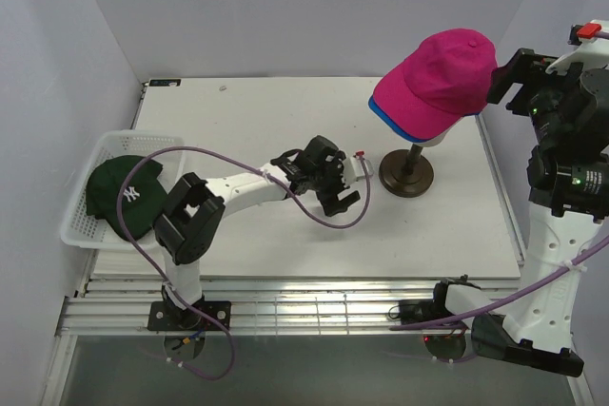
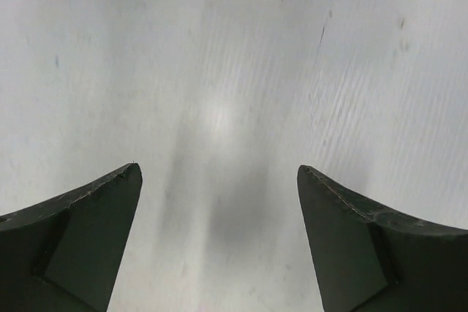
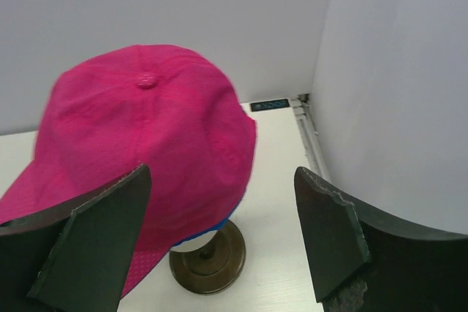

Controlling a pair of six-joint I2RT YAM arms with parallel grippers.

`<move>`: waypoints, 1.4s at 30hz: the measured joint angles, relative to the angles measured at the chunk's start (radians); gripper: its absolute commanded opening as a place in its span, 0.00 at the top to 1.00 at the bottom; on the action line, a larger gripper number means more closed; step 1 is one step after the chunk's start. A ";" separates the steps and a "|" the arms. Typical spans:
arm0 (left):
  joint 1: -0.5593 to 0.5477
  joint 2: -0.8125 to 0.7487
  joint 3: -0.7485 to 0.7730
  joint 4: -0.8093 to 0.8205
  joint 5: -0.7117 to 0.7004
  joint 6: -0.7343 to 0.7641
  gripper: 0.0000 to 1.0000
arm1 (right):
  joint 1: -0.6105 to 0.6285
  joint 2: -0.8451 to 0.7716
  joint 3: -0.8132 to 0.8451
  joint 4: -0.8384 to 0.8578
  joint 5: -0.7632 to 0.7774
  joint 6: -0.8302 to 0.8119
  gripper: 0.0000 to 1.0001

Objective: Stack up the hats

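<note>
Pink cap [image 1: 440, 73] over blue cap [image 1: 388, 124] already, green cap [image 1: 124, 192] left in basket [image 1: 74, 225]; left gripper [image 2: 219, 180] and right gripper [image 3: 223, 173] wide open, empty.

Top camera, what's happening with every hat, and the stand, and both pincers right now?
pink cap: on top of the stack, over the blue cap.
blue cap: under the pink one, only its edge showing.
green NY cap: lying in the white basket, not stacked.
mannequin stand: upright, wearing both caps.
left pincer: open, empty, over the table.
right pincer: open, empty, beside the pink cap.
</note>
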 measured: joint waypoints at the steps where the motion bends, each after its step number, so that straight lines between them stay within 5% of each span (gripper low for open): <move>1: 0.006 -0.019 -0.011 -0.046 -0.011 0.006 0.06 | 0.001 -0.005 0.003 0.000 -0.040 0.000 0.16; 5: 0.068 -0.113 0.004 -0.253 -0.051 0.016 0.19 | 0.015 -0.016 0.024 0.009 -0.194 0.003 0.16; 9: 0.228 -0.210 0.103 -0.444 -0.069 0.005 0.20 | 0.066 0.003 0.080 0.021 -0.313 0.002 0.16; 14: 0.581 -0.417 0.138 -0.567 -0.120 -0.003 0.04 | 0.214 0.064 0.167 0.000 -0.320 -0.028 0.18; 19: 0.956 -0.594 0.101 -0.625 -0.151 0.059 0.05 | 0.282 0.091 0.175 -0.028 -0.305 -0.042 0.20; 25: 1.379 -0.430 0.121 -0.625 -0.102 0.095 0.16 | 0.318 0.097 0.162 -0.034 -0.276 -0.056 0.21; 31: 1.528 -0.230 0.097 -0.603 -0.048 0.083 0.20 | 0.328 0.093 0.148 -0.041 -0.244 -0.057 0.21; 38: 1.522 -0.233 0.076 -0.571 0.007 0.073 0.60 | 0.333 0.084 0.140 -0.048 -0.208 -0.058 0.22; 41: 1.522 -0.233 0.076 -0.575 0.019 0.067 1.00 | 0.334 0.079 0.134 -0.047 -0.198 -0.059 0.23; 42: 1.521 -0.233 0.076 -0.575 0.024 0.067 1.00 | 0.334 0.076 0.130 -0.047 -0.194 -0.059 0.23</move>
